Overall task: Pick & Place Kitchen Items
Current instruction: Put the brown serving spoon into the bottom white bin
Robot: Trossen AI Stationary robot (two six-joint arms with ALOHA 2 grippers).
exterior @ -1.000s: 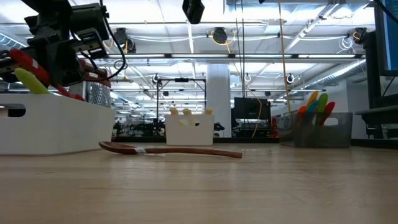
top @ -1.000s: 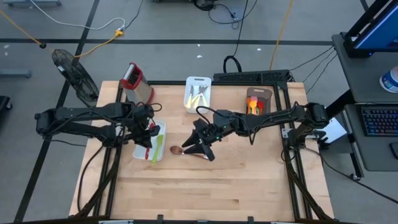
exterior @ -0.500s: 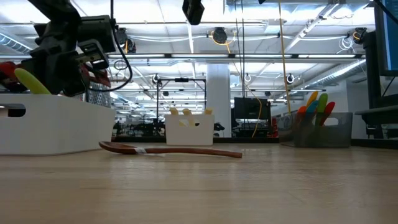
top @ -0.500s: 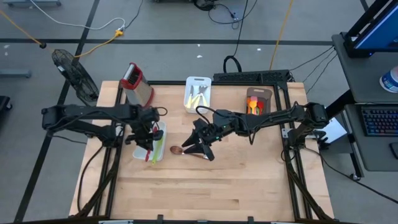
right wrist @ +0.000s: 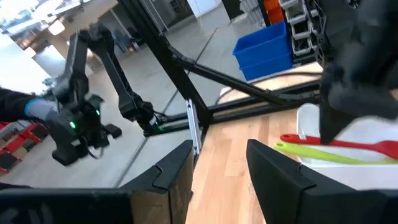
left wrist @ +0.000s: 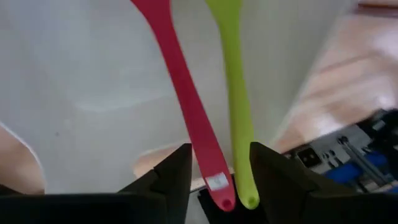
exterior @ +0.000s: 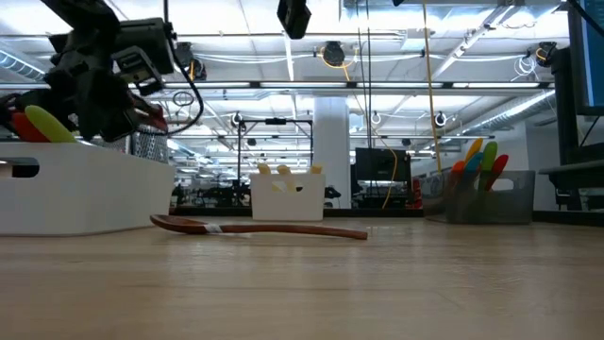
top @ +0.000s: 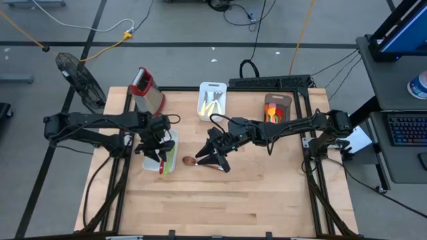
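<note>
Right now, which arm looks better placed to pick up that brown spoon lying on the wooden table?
The right. Its gripper hangs open right beside the brown spoon, while the left gripper is over the white tray holding red and green utensils.

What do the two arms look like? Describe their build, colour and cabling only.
Both are dark, slim, jointed arms with black cables looping along them. The left end effector and the right end effector are black; each has two broad, dark, blunt fingers. No markings are legible.
</note>
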